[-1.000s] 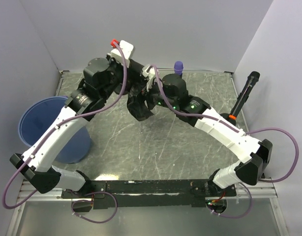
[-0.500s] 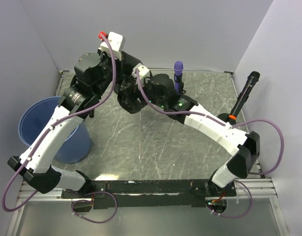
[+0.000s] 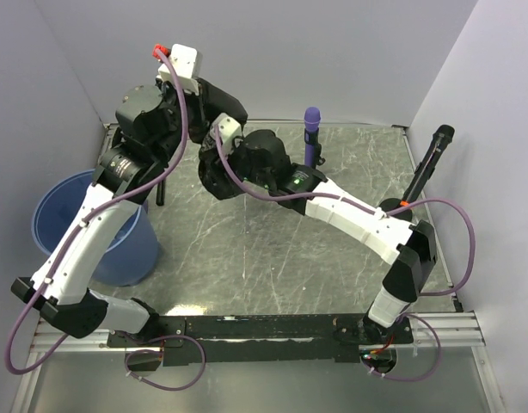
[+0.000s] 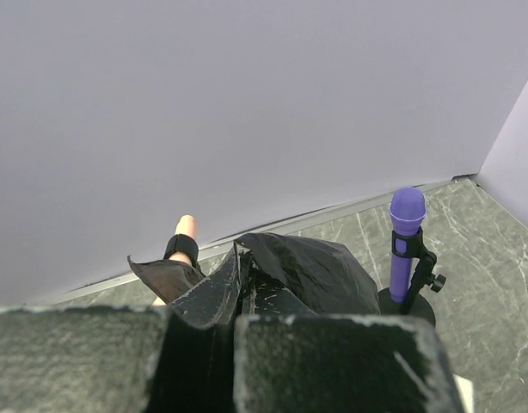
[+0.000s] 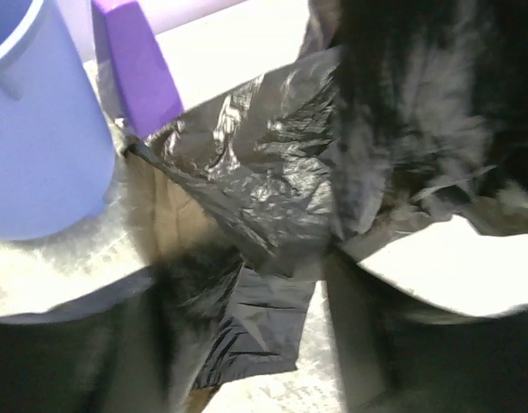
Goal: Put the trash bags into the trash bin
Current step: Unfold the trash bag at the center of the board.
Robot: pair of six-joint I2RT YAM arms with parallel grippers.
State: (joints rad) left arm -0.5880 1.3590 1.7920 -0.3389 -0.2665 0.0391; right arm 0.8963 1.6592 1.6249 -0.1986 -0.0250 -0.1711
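Two-arm bench scene, shown from above and from both wrists. The left pincer (image 4: 219, 325) was clamped shut on a black crinkled plastic trash bag (image 4: 290, 275). The film was pinched between its two dark grey fingers (image 4: 333, 361) and billowed out beyond them. Seen from above, the bag hung over the far middle of the grey marbled bench (image 3: 273, 258), between the two wrists (whether its lower end touched the surface could not be told). The right pincer (image 5: 255, 344) had its jaws spread apart, with folds of the bag lying in the gap between the blurred fingers; contact between pads and film could not be made out. The large round blue plastic trash bin (image 3: 62, 211) stood upright at the left edge of the bench, mouth open, partly covered by the left arm and apart from the bag. The right-wrist view showed its wall at upper left, beside a purple block-shaped object (image 5: 135, 60). A purple microphone on a black stand (image 3: 312, 129) stood at the back of the bench, just right of the bag. A black rod-shaped object with an orange ring (image 3: 423, 172) leaned at the right wall. A small peach-coloured object with a black band (image 4: 182, 241) showed by the back wall beyond the bag.
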